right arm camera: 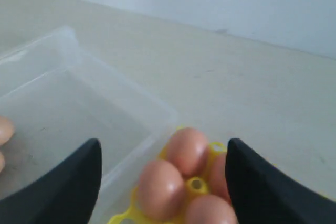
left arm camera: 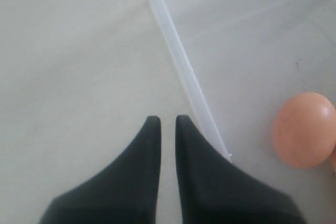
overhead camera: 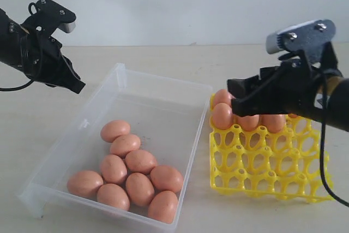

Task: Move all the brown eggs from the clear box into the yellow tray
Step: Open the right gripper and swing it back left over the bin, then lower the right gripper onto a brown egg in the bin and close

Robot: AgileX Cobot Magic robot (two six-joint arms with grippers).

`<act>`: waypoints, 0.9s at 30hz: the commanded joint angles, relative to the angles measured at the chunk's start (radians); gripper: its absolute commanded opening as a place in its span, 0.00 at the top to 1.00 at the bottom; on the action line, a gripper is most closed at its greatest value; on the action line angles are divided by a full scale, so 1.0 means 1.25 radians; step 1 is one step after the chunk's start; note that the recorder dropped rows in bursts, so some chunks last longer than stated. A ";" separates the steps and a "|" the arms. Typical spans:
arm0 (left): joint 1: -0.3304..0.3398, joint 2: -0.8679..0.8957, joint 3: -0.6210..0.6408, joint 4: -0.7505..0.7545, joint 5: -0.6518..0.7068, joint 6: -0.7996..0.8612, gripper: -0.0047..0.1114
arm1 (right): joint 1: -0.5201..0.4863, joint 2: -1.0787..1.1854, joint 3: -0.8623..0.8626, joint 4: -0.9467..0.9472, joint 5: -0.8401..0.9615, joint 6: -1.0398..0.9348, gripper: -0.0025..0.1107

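Observation:
Several brown eggs [overhead camera: 133, 175] lie bunched at the near end of the clear box [overhead camera: 163, 80]. More brown eggs [overhead camera: 222, 115] fill the back cells of the yellow tray [overhead camera: 262, 173], right of the box. My left gripper [overhead camera: 76, 85] hangs shut and empty above the table, just outside the box's far left wall. Its wrist view shows the gripper [left arm camera: 168, 121] beside the box rim [left arm camera: 181, 61], with one egg [left arm camera: 304, 129] inside. My right gripper [overhead camera: 233, 97] is open above the tray's back left corner. Seen from the wrist, this gripper [right arm camera: 163, 150] holds nothing and the seated eggs [right arm camera: 186, 148] lie below it.
The box and tray stand on a pale beige table [overhead camera: 163, 53] with a white wall behind. The tray's front rows of cells [overhead camera: 272, 181] hold no eggs. The far half of the box floor [overhead camera: 152, 107] is bare. A black cable [overhead camera: 324, 173] hangs from the right arm.

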 commanded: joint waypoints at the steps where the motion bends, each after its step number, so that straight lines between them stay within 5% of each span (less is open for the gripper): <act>1: 0.001 -0.006 0.003 -0.009 -0.003 -0.002 0.89 | 0.112 -0.018 -0.158 -0.149 0.333 0.158 0.43; 8: 0.001 -0.006 0.003 -0.009 0.004 -0.002 0.89 | 0.277 0.086 -0.420 -0.123 0.671 0.081 0.43; 13: 0.001 -0.006 0.003 -0.009 0.013 -0.002 0.89 | 0.320 0.211 -0.562 0.009 0.830 -0.154 0.43; 27: 0.001 -0.006 0.003 -0.009 0.021 -0.002 0.89 | 0.332 0.399 -0.622 0.255 0.839 -0.597 0.43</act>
